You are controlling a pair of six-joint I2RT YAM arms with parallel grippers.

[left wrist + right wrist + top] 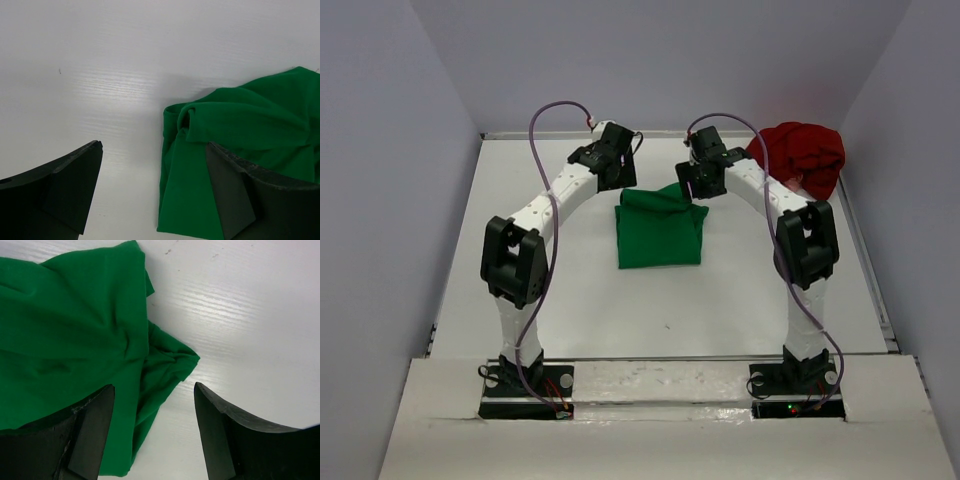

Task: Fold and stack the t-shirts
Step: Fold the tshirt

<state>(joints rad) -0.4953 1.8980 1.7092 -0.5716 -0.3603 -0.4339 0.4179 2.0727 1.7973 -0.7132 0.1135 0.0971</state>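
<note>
A bright green t-shirt (660, 229) lies folded into a rough rectangle in the middle of the table, with a bunched fold along its far edge. My left gripper (620, 175) hangs open over its far left corner (220, 150), holding nothing; the cloth's left edge lies between the fingers, below them. My right gripper (695, 182) is open above the far right corner, where the green t-shirt (75, 340) ends in a crumpled tip. A dark red t-shirt (802, 155) sits in a heap at the far right corner of the table.
White table (570, 300) with grey walls on the left, right and far sides. The two arm bases stand at the near edge. A raised rail (868, 260) runs along the table's right side.
</note>
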